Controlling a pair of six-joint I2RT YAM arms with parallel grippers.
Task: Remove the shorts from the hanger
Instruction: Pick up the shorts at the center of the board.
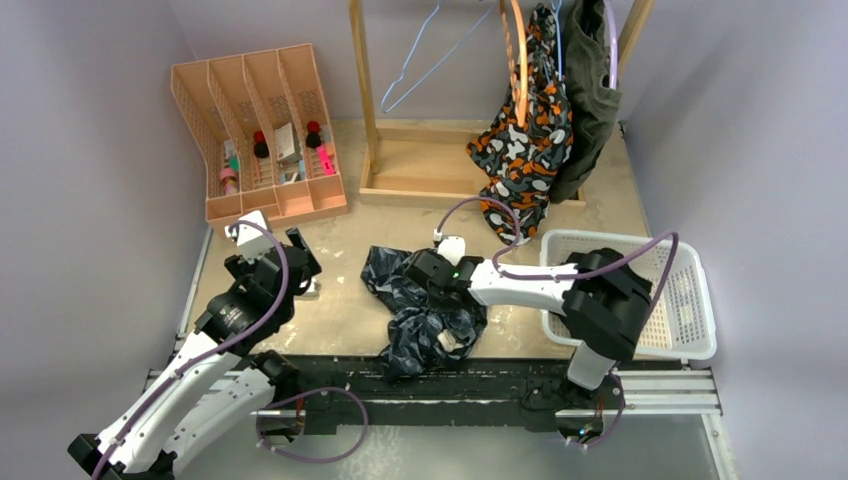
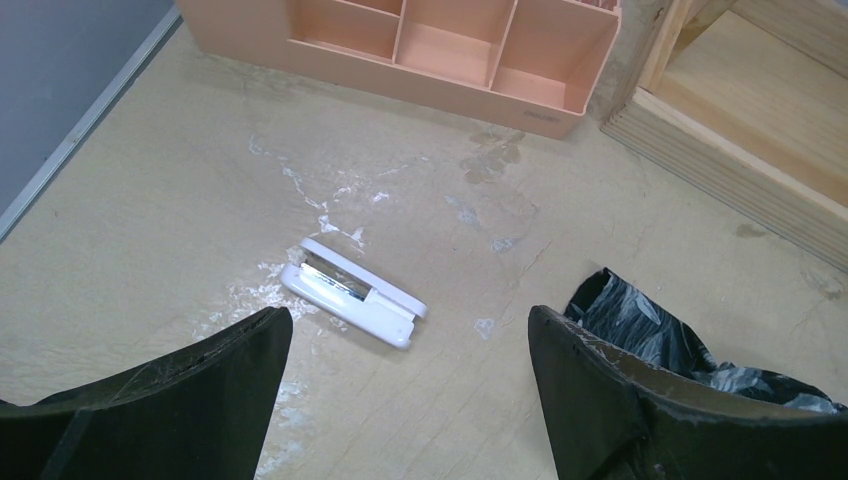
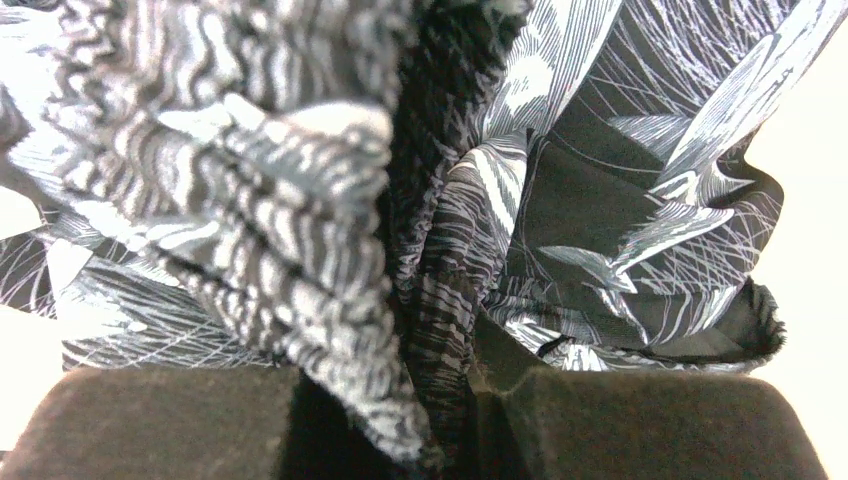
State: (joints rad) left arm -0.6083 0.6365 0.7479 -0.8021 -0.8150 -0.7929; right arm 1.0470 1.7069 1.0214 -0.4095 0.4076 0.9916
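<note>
— At the far-left corner of the bench (image 1: pixel 400 225), what does the peach organiser (image 1: pixel 262 100) hold?

— Small things stand in its slots: dark-capped bottles (image 1: pixel 261 146), a pink pen (image 1: pixel 327 160), and a few bits too small to name.

— And the white basket (image 1: pixel 690 285)?

— It sits at the near-right corner. The right arm (image 1: pixel 600 300) reaches over its left side and hides part of the inside.

— Where are the shorts?

— The dark blue-grey patterned shorts (image 1: pixel 420 315) lie crumpled near the middle of the near edge. The right tool (image 1: pixel 412 270) is clamped on a ridged fold of them; its wrist view shows cloth pinched between the pads. The camouflage shorts (image 1: pixel 525 150) hang from an orange hanger (image 1: pixel 524 70) on the wooden rack (image 1: pixel 420 185) at the far edge, and the olive shorts (image 1: pixel 590 110) touch them on the right. A pale blue wire hanger (image 1: pixel 408 60) hangs to their left.

— The left tool (image 2: pixel 408 330)?

— Fingers wide apart, above the bench's left side, near a small white device (image 2: pixel 352 292) lying flat.

— Surface and room?

— Beige, scuffed with white scratches. A black strip (image 1: pixel 450 385) runs along the near edge, and grey walls (image 1: pixel 90 150) close in the sides.
</note>
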